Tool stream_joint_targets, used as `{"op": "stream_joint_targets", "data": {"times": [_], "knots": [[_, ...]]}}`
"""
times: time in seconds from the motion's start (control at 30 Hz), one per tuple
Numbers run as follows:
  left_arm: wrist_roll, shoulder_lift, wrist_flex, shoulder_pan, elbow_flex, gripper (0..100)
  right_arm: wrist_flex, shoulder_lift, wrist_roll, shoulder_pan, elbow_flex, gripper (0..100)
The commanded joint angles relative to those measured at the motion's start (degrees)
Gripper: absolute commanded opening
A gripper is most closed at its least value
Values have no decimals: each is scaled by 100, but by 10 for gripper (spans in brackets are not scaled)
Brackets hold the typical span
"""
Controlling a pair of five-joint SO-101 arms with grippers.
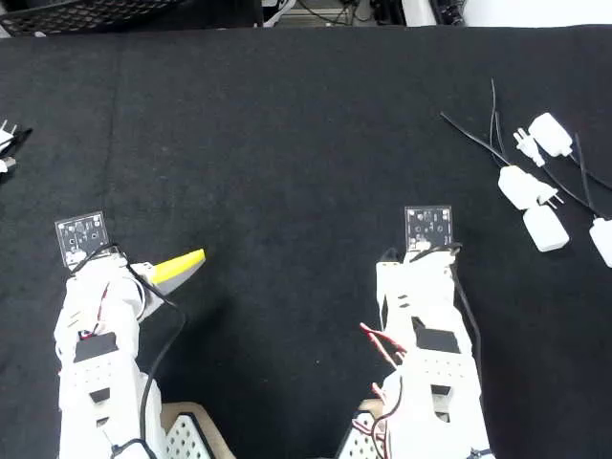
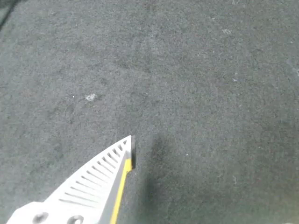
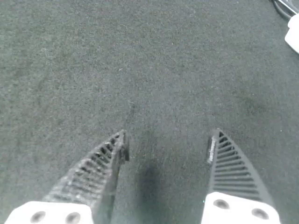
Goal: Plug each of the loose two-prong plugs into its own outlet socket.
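No words, numbers or signs clear enough to read. Only tiny pale dots, too small to make out, on the left dark card (image 1: 81, 236) and the right dark card (image 1: 427, 228).

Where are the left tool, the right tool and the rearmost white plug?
left tool (image 2: 129, 150): left wrist view, at its closed tip.
right tool (image 3: 169, 139): right wrist view, midway between its open fingertips.
rearmost white plug (image 1: 550, 132): high view, middle of its body.

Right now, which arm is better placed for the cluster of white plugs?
Right: the plug cluster lies on its side of the table, and the right gripper is open and empty.
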Motion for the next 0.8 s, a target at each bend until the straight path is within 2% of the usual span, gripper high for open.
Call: {"op": "stream_joint_targets", "data": {"times": [0.0,0.3,0.77], "knots": [[-18,-35,26,31,110,619,18,-75,62,-35,4,273],[-26,-35,26,31,110,619,18,-75,53,-246,13,273],[-26,-35,26,31,110,619,-18,-92,53,-176,-4,273]]}}
